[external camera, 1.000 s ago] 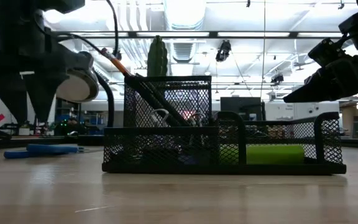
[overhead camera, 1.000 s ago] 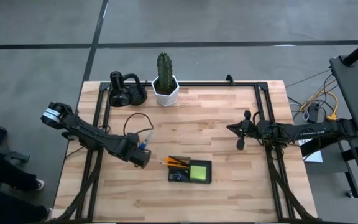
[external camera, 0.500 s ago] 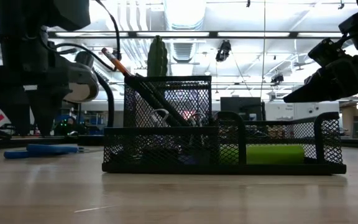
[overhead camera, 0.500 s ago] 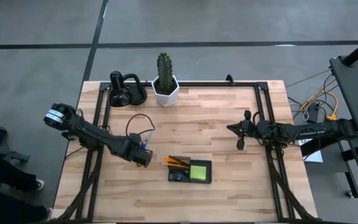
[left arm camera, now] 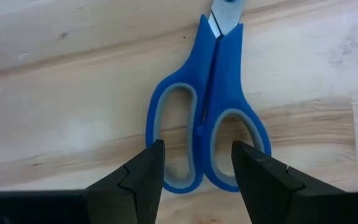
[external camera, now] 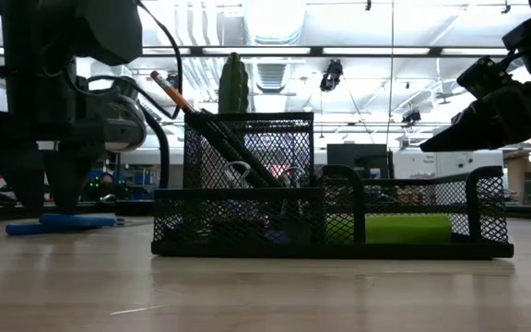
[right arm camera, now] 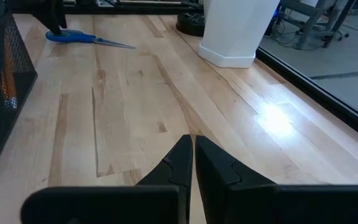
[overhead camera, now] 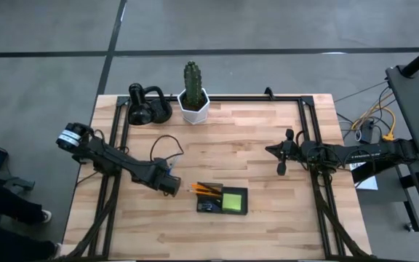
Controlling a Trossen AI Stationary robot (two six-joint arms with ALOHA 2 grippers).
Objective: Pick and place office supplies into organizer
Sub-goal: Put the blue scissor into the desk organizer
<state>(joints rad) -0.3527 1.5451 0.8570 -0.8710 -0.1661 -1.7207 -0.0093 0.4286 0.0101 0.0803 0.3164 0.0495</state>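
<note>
The left gripper [left arm camera: 194,171] hangs low over the blue-handled scissors [left arm camera: 205,118], which lie flat on the wooden surface [overhead camera: 260,145] just left of the organizer [overhead camera: 222,199]. Its two fingers [left arm camera: 135,183] stand partly open, one on each side of the handle loops, and they have hold of nothing; the scissors rest on the wood with the blades shut and pointing away from the wrist. In the low view the gripper's dark body stands right above the blue handles [external camera: 63,221], close to the wood.

The organizer is a black mesh tray near the front middle of the surface. Orange pencils [overhead camera: 206,188] and a dark pen lean in its tall left compartment, one pencil tip sticking out over the rim [external camera: 169,90]. A lime-green pad of sticky notes [overhead camera: 232,201] lies in the low right part.

The right gripper [right arm camera: 192,163] waits raised above the right side of the surface, well apart from the organizer, with its fingers pressed together and nothing between them.

At the back edge stand a white pot with a cactus [overhead camera: 193,94] and, left of it, a black rounded gadget [overhead camera: 145,105]
</note>
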